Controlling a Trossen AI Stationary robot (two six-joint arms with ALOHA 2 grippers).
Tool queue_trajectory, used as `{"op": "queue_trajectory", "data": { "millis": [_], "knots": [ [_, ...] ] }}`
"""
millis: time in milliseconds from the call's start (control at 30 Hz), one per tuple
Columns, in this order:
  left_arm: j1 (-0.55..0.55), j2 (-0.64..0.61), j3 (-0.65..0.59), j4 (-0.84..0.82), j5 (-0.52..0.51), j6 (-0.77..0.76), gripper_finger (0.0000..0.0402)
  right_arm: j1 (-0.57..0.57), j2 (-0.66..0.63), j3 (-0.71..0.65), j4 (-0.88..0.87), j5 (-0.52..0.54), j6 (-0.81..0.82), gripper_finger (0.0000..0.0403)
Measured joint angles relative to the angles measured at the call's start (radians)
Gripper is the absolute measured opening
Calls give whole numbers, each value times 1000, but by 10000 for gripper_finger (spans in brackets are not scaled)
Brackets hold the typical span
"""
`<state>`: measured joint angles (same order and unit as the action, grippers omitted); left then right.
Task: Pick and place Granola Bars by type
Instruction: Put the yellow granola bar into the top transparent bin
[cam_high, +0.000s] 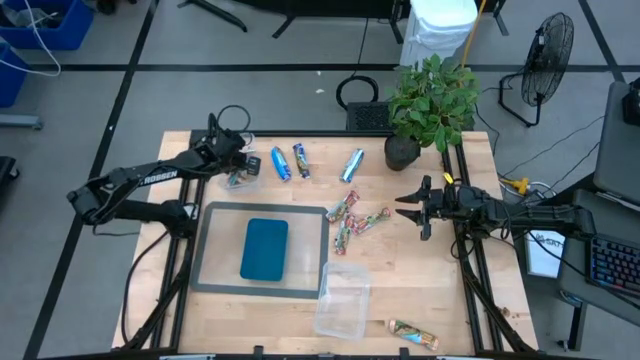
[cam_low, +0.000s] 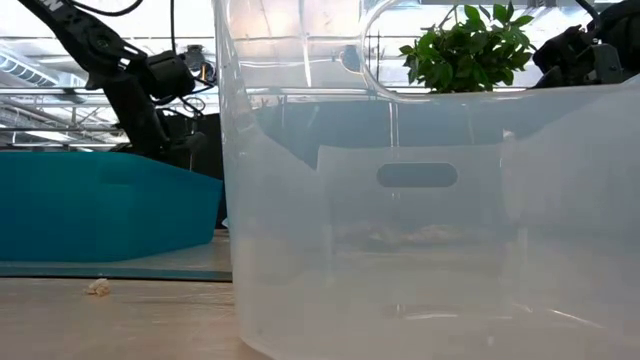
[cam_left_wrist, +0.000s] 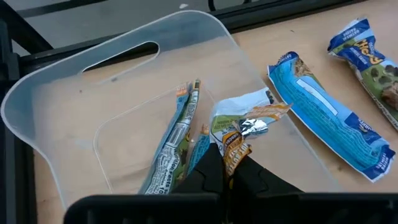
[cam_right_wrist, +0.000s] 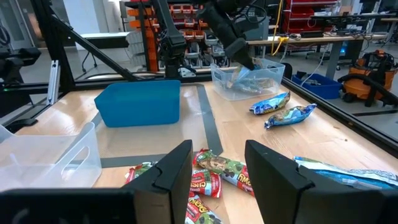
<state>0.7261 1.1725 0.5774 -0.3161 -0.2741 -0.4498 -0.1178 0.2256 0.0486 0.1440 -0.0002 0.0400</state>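
A silver-tan bar (cam_left_wrist: 239, 134) is pinched by the left hand (cam_left_wrist: 227, 165) over the clear tub (cam_left_wrist: 56, 99) near the tabletop's far-left corner. Light, crinkly, slippery foil; the crimped end is best gripped. The right hand (cam_right_wrist: 217, 171) is held apart above the red-green bars (cam_right_wrist: 214, 174)

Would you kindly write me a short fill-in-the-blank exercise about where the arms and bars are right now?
1. The left gripper is shut on a silver-tan bar over a clear ____.
2. The right gripper hovers with its fingers ____.
3. On the grey mat sits a ____ tray.
4. The bars heaped nearest the right gripper are the ____ kind.

Missing words: tub; open; teal; red-green
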Motion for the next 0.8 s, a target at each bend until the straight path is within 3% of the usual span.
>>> {"op": "queue_trajectory", "data": {
  "millis": [433,800],
  "knots": [
    [0,0,0,-1,4,-33,117,0,0,0,0,0,0,139],
    [0,0,0,125,22,72,165,0,0,0,0,0,0,139]
  ]
}}
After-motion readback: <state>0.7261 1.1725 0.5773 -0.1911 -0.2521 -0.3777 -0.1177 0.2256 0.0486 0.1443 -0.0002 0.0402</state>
